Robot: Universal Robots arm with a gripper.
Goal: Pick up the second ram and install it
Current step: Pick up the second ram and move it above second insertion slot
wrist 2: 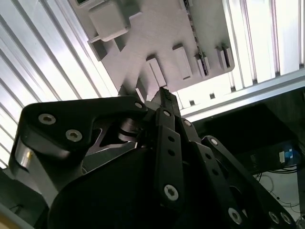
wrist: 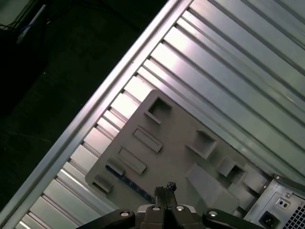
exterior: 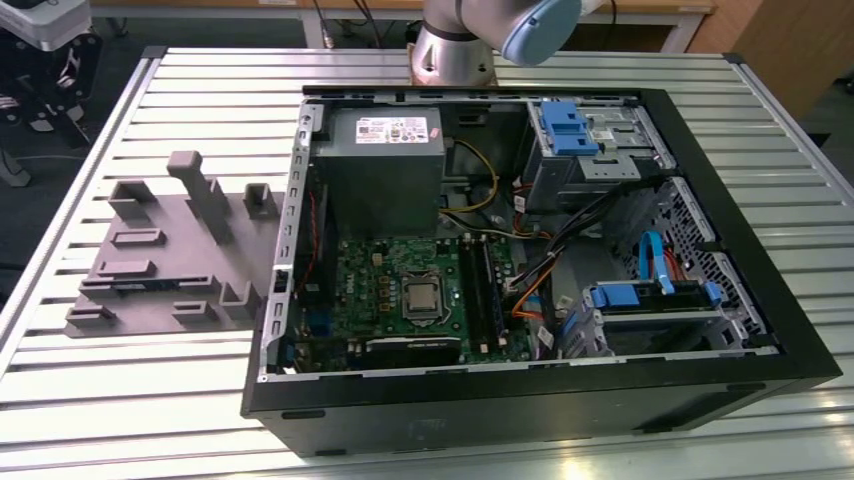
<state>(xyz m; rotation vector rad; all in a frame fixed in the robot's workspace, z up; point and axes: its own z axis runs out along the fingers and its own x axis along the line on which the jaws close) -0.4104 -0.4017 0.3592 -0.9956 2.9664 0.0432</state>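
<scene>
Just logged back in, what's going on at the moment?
The arm's pincer hangs above the grey plate that lies beside the open computer case. Its tips are together and hold nothing. What looks like the memory stick, a thin dark strip, lies in a slot near the plate's edge, not yet picked up. The motherboard sits exposed inside the case.

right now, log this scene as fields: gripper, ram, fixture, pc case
gripper: shut, nothing held, over the fixture plate
second ram: dark stick in the fixture plate, near the gripper tip
fixture plate: grey, on the slatted table, at the exterior view's left of the computer case
computer case: open, motherboard exposed
</scene>
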